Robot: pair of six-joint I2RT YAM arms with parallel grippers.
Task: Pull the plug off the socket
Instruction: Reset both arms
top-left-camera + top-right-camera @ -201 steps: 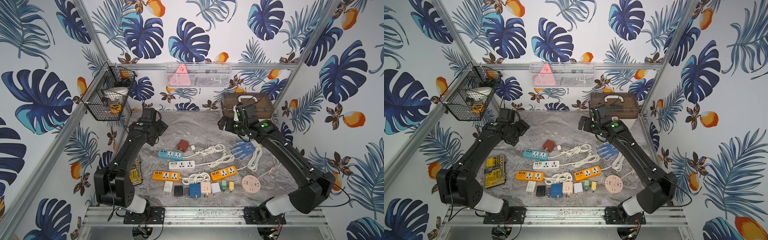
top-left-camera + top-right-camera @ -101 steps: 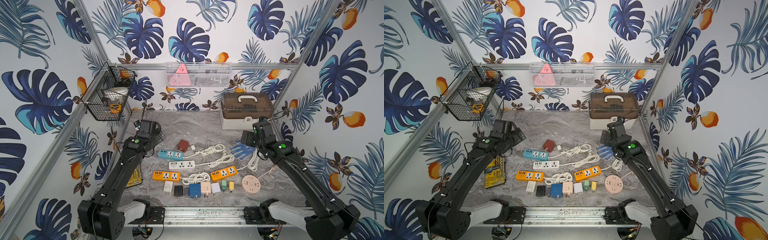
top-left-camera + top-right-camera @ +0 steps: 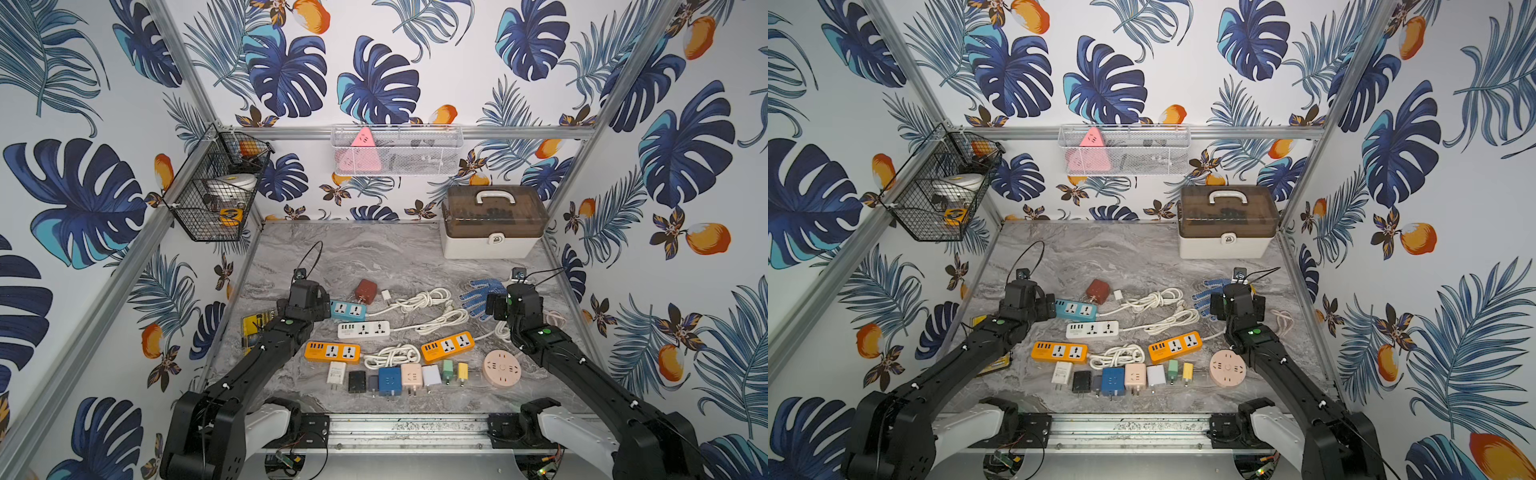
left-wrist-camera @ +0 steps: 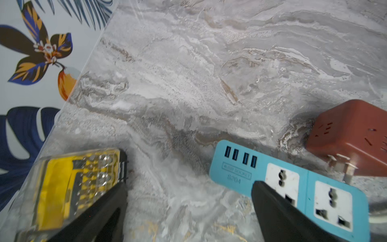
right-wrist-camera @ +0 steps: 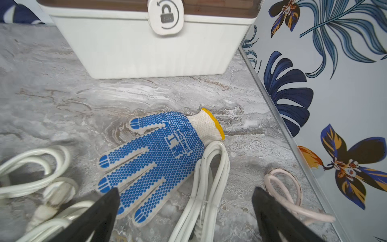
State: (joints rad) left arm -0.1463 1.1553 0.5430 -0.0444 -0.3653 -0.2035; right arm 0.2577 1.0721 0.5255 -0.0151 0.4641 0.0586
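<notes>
**A:** What is different from a second ago?

**B:** Both arms have come down from the back of the table (image 3: 353, 253). The left end effector (image 4: 188, 185) was raised at the upper left of the frame. Now it sits low at centre-left, just beside the USB end of the blue power strip (image 3: 348, 309). The right end effector (image 5: 186, 189) has left the storage box (image 3: 492, 222) and hangs over the blue dotted glove (image 5: 159, 155) at centre-right.

**A:** Are they holding anything?

**B:** No. Both wrist views show the fingers spread wide with nothing between them.

**A:** And where are the plug and socket?

**B:** That is the puzzle. In the left wrist view both sockets of the blue strip are empty. The red-brown cube adapter (image 4: 354, 136) lies just beside the strip with its prongs bare, so it is not seated. In both top views the white and orange strips also look unoccupied, though they are small.

**A:** So what does that mean for the task?

**B:** I judge that no pull is under way. The left arm is the better placed, near that strip and cube. I cannot tell which plug is meant.
</notes>
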